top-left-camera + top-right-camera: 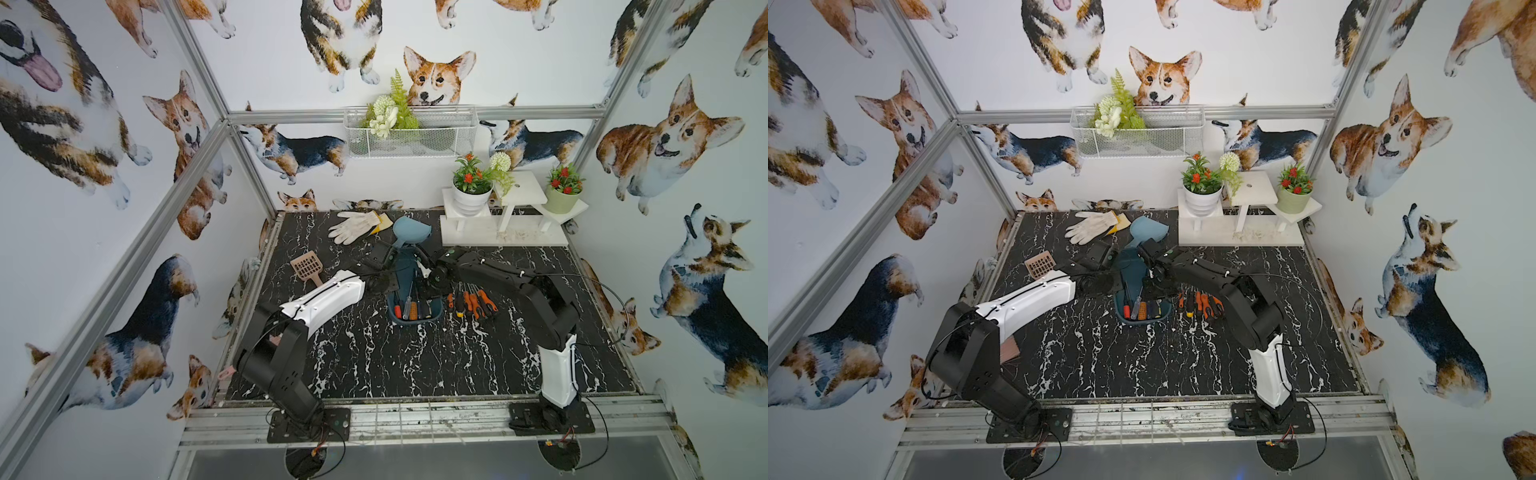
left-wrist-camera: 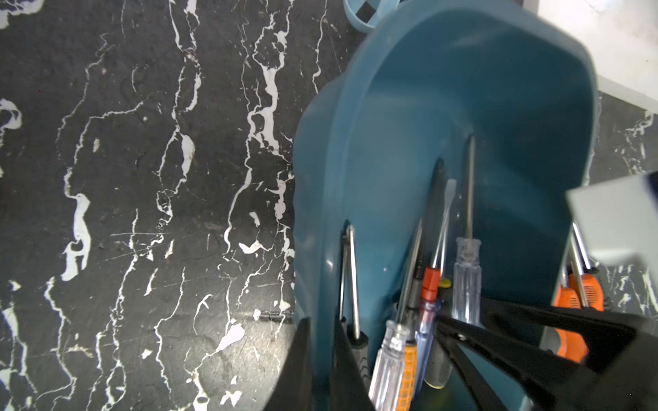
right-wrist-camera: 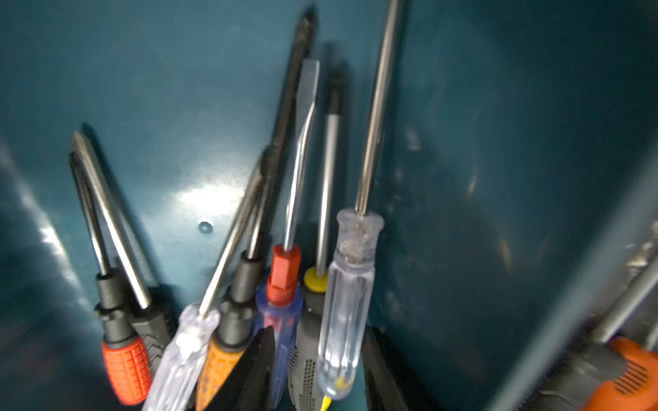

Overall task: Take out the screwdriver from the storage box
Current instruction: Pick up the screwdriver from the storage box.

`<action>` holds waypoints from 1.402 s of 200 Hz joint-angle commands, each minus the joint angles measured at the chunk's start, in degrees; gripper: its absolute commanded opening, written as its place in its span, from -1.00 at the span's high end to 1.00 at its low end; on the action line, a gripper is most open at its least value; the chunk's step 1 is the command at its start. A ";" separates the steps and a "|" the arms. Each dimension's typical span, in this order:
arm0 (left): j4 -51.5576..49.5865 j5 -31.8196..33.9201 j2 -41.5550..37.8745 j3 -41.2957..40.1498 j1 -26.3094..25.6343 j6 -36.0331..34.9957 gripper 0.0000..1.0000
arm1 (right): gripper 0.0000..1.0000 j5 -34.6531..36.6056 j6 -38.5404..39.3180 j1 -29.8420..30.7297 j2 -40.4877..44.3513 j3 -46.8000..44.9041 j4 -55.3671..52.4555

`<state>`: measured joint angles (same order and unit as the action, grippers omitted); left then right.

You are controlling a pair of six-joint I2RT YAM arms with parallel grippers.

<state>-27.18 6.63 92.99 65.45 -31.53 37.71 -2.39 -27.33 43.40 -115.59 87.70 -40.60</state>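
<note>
Left arm [image 1: 328,300]: glossy white shell link dotted with small dark screws, thin black cable along its seam, boxy matte-black joints below. Right arm [image 1: 498,274]: black upper links with small white fasteners, white shell just above the base, loose black cable [image 1: 615,303] looping alongside. Flat black base plates [image 1: 332,430], short reddish wires beneath. Black tapered fingers on left gripper [image 2: 320,320] and right gripper [image 3: 318,334].
</note>
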 commanded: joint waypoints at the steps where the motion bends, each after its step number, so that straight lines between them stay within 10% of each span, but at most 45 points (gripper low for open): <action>1: 1.95 0.04 -0.66 0.11 0.00 0.18 1.00 | 0.18 0.97 -1.32 -0.07 -0.09 -0.25 -2.04; 202: 1.70 0.39 -0.53 0.38 0.09 0.38 1.00 | 1.00 1.17 -1.77 -0.24 4.69 -3.06 2.51; 280: 1.06 0.54 -0.19 0.56 -0.02 0.26 1.00 | 1.00 -0.13 -1.42 -0.24 6.82 -4.71 4.01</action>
<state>-27.68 7.38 92.79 65.45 -31.46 37.50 -1.76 -29.69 43.13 -110.00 83.70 -38.81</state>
